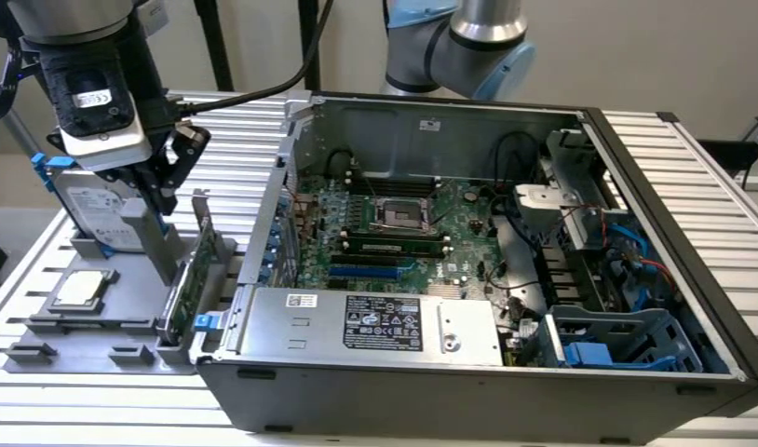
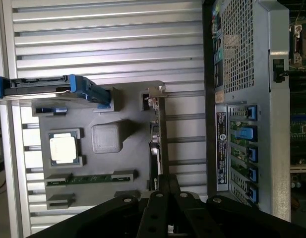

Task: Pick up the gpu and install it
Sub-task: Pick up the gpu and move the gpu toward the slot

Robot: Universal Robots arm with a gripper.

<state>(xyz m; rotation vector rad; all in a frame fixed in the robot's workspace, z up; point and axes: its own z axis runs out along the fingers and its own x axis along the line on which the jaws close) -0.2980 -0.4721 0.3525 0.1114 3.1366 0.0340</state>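
The gripper (image 1: 159, 191) hangs over the grey holder tray (image 1: 56, 328), holding nothing; it stands nearly closed. The gpu (image 1: 196, 275) stands on edge in the tray's slot nearest the computer case (image 1: 677, 177), so a descent off line could strike the card's top edge or catch the hard drive (image 1: 100, 209) beside it. Left to right, the tray carries the hard drive and a square chip (image 1: 81, 291), then the gpu; the open case holds its motherboard (image 1: 404, 219)

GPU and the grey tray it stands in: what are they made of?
gpu: green laminate circuit board, matte. Its end bracket is bare silvery metal, probably steel. Holder tray: looks like matte grey plastic, with a uniform dull colour and no glint; possibly 3D-printed.
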